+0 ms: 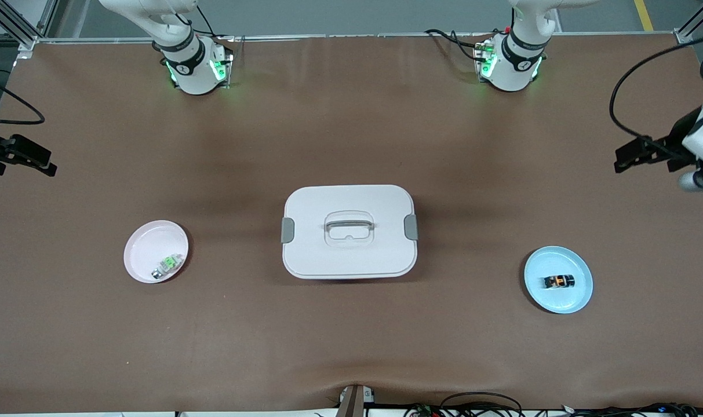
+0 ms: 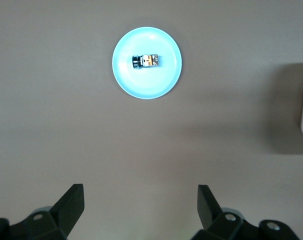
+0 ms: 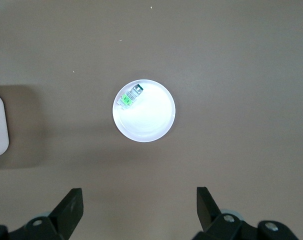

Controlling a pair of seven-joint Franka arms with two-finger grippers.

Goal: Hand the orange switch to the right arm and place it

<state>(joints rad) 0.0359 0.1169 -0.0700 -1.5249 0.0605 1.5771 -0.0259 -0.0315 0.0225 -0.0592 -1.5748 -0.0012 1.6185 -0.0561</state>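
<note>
**Both grippers spread wide and empty, high over the table**

The left gripper (image 2: 139, 207) hangs with fingers wide apart, holding nothing, over the brown table (image 1: 351, 116) toward its own end. The tiny black orange switch (image 1: 558, 281) lies in the light blue round plate (image 1: 580, 295). The right gripper (image 3: 139, 207) waits likewise spread, touching nothing.

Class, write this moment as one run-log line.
stage: before pickup | orange switch: on blue plate | left gripper: open, above table | right gripper: open, above table
</note>
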